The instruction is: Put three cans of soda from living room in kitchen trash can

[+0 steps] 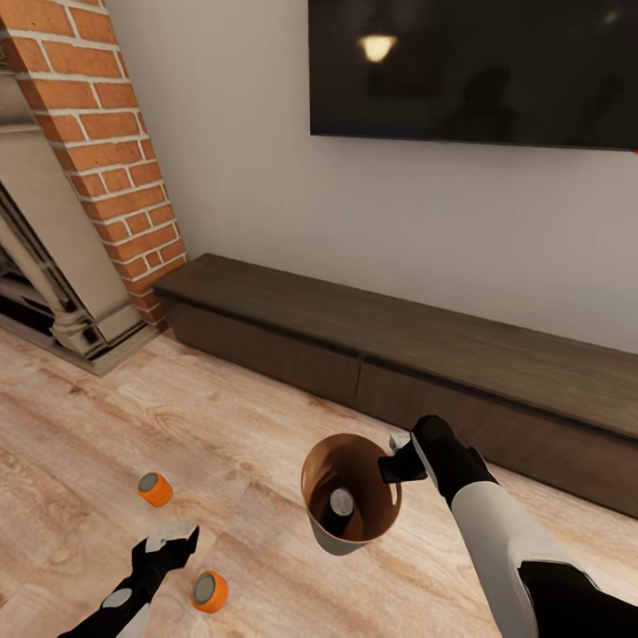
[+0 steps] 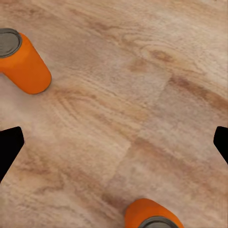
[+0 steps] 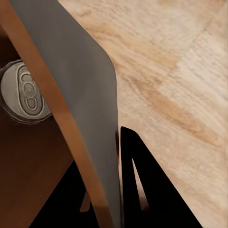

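Observation:
My right gripper [image 1: 396, 462] is shut on the rim of the trash can [image 1: 319, 470], holding it tilted above the wood floor. Inside the bin, coppery brown within and pale grey outside, a dark can of soda [image 1: 341, 505] lies with its grey top [image 3: 26, 92] showing. Two orange soda cans stand on the floor, one [image 1: 155, 489] farther off and one [image 1: 210, 591] nearer. Between them, low over the planks, my left gripper [image 1: 173, 536] is open and empty. The left wrist view has both orange cans [image 2: 23, 61] [image 2: 152, 216] outside the spread fingertips [image 2: 9, 147].
A long dark low cabinet [image 1: 399, 354] runs along the white wall under the wall TV [image 1: 470, 71]. The red brick fireplace [image 1: 106, 159] stands at the left. Light wood floor [image 1: 248, 425] stretches in front of the cabinet.

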